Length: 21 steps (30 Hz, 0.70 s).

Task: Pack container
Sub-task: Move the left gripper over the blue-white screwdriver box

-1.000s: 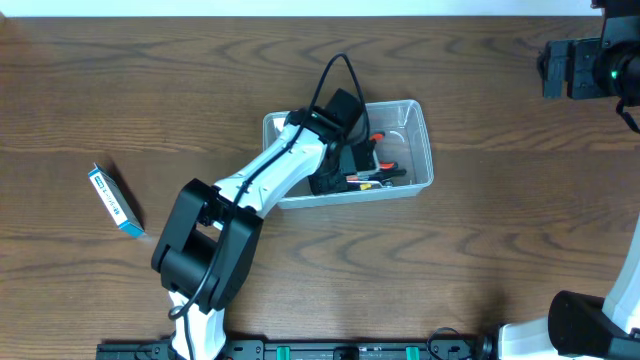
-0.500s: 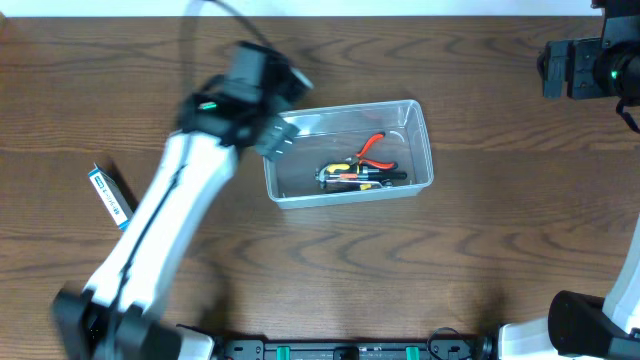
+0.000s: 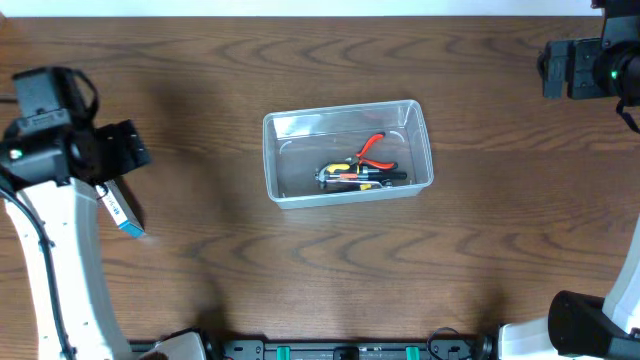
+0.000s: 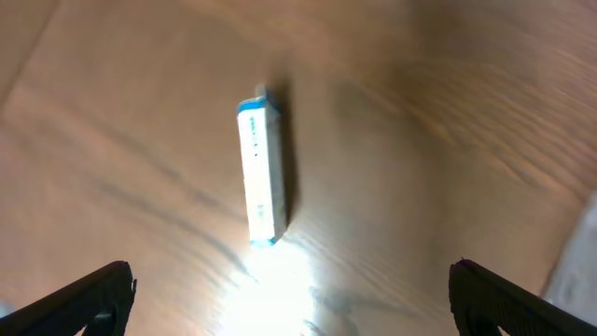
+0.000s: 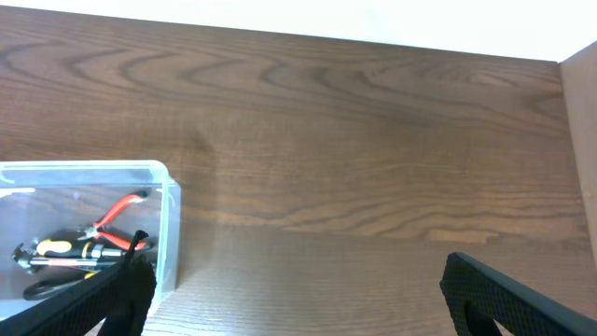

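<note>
The container (image 3: 300, 150) is a clear plastic tub at the table's middle. Inside it lie red-handled pliers (image 3: 373, 147) and yellow-and-black tools (image 3: 358, 177). My left gripper (image 3: 128, 148) hovers at the far left, open and empty, high above a small blue-and-white box (image 3: 119, 209). In the left wrist view that box (image 4: 261, 173) lies on the wood ahead of the left gripper (image 4: 298, 303), well clear of both black fingertips (image 4: 98, 297). My right gripper (image 3: 552, 68) stands open and empty at the far right; its wrist view shows the container's end wall (image 5: 166, 224) and the pliers (image 5: 117, 213) to its left.
The brown wood table (image 3: 330, 280) runs under everything. A pale edge lines the table's far side (image 5: 280, 23). The right arm's base (image 3: 570, 325) sits at the lower right corner, and a black rail (image 3: 350, 350) runs along the front edge.
My left arm has pulled out of the container and swung to the far left, above the small box. Its jaws have opened wide. The tools stay in the container. The right arm is still.
</note>
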### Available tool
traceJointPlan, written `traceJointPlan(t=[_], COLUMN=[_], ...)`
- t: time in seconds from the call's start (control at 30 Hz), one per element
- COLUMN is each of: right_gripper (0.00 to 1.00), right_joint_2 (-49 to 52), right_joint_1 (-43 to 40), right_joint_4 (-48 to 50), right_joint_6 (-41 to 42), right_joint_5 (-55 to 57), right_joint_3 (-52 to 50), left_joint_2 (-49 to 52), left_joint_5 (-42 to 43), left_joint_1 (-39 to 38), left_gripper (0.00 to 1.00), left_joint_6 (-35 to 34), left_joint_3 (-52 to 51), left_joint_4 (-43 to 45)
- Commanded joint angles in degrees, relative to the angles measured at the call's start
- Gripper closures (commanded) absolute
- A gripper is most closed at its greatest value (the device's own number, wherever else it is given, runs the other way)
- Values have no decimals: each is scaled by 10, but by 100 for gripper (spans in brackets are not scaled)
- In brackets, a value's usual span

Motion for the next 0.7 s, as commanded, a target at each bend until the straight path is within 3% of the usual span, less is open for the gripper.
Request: traceJointPlan(t=[0.0,0.23,0.67], right_gripper=[1,1,1], right_joint_2=[1,1,1], right_joint_1=[1,1,1], right_joint_4=[-2,-2,-4], right_joint_6=[6,6,5], right_joint_5=[1,2,2], right_joint_3=[-2,-2,-2], left_joint_2=[32,128,272], left_joint_5=[4,78,79], left_joint_1=[29,79,111], left_gripper=[2,2,2], left_joint_6=[-64,-68,-60], left_joint_3=[-10,-10,-10], left_joint_4=[-4,0,19])
